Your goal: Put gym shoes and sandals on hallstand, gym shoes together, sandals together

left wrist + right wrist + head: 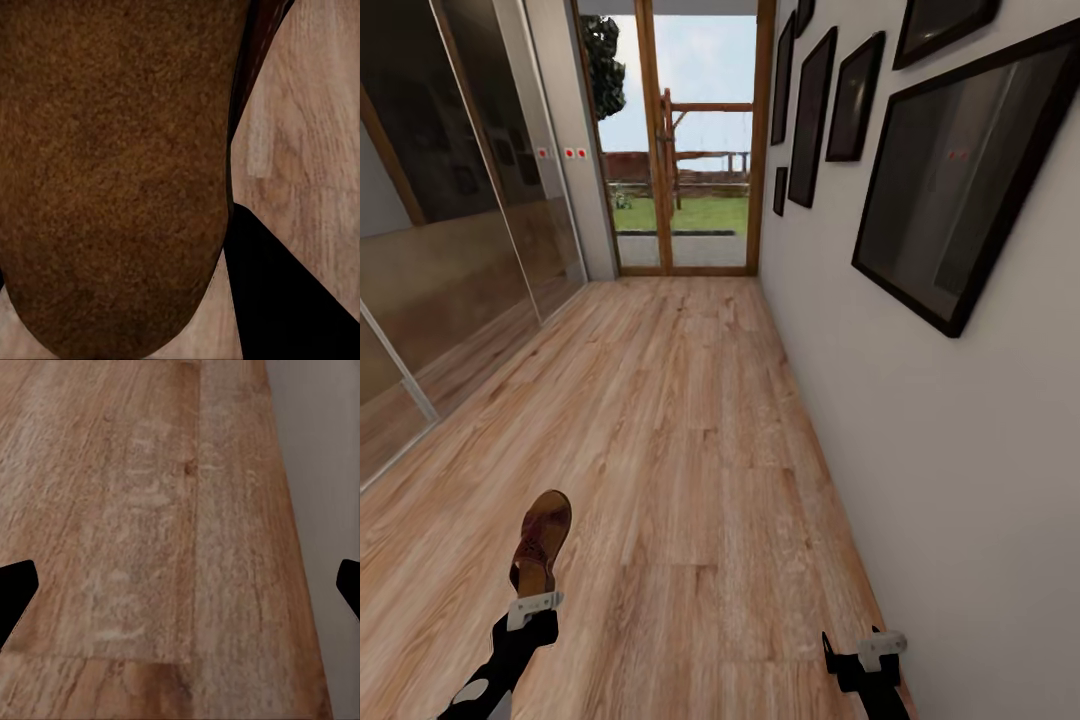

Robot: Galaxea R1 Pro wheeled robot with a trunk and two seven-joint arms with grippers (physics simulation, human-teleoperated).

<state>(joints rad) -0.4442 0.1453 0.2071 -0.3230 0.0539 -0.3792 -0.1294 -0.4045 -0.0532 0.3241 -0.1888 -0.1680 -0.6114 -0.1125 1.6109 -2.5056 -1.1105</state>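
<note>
While I look down the corridor from the head view, my left gripper (535, 603) sits low at my left, reaching forward, its jaws closed on the heel of a brown sandal (542, 541) that points away from me above the corridor floor (700, 430). The left wrist view shows the sandal's (112, 172) grainy brown leather close up. My right gripper (865, 648) hangs low beside the grey wall (920, 450), jaws spread wide and holding nothing, over bare planks (150, 547).

Brown sandal (541, 541); light brown grained wood floor (690, 450).
</note>
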